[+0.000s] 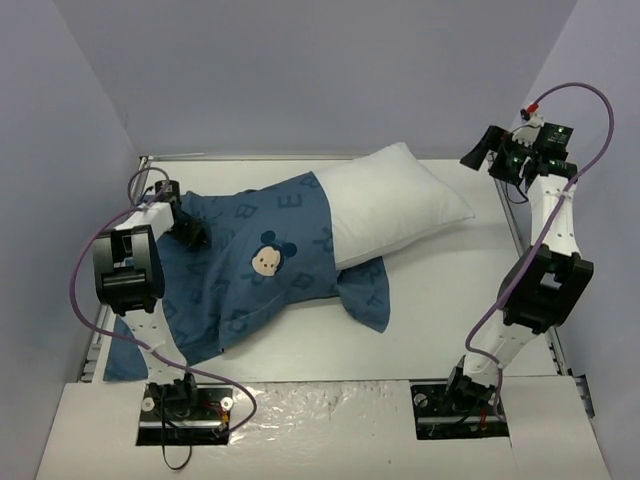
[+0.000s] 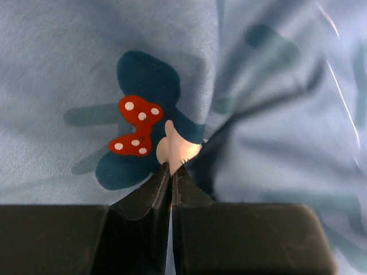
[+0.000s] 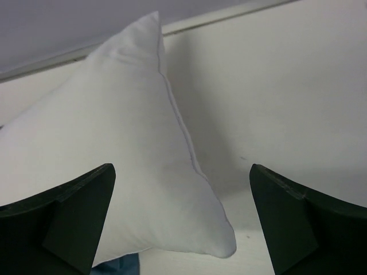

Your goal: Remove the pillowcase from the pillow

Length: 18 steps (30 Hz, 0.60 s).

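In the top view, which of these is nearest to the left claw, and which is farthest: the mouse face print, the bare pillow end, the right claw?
1. Mouse face print, on the pillowcase, just right of the left claw.
2. Bare pillow end, centre-right.
3. Right claw, far right, raised.

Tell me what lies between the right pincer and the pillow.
Nothing but bare table separates the open right pincer from the pillow; the top view shows it, and the right wrist view agrees.
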Tool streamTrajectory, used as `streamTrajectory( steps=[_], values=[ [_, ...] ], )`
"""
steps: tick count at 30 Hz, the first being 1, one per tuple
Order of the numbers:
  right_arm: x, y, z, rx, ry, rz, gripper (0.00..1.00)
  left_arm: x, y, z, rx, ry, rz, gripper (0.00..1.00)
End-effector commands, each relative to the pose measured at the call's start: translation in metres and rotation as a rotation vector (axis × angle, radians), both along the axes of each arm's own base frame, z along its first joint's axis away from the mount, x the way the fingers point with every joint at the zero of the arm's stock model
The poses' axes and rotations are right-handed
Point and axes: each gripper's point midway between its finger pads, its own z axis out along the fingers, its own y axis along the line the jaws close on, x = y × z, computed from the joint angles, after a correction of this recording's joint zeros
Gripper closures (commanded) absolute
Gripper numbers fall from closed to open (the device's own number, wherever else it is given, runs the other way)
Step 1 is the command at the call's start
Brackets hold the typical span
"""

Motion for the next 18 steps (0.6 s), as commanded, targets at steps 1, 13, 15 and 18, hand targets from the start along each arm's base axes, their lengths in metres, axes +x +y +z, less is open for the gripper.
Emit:
streamTrajectory(
  steps=[1,13,15,18],
  values=[
    [0.039,0.039,0.030,0.168,-0.142,0.144,0.00,0.017,-0.037,0.020,-0.046,-0.116,-0.163,0.98],
    [0.127,0.123,-0.046,0.102,-0.021,-0.044,0.00,0.019,-0.048,0.050,-0.023,-0.170,-0.305,0.98],
    [0.125,0.138,-0.074,0.124,0.034,0.010,0.00,0.018,-0.052,0.054,-0.029,-0.178,-0.318,0.98],
    [0.104,0.153,-0.120,0.151,0.145,0.074,0.00,0.019,-0.058,0.063,-0.035,-0.201,-0.331,0.98]
  ],
)
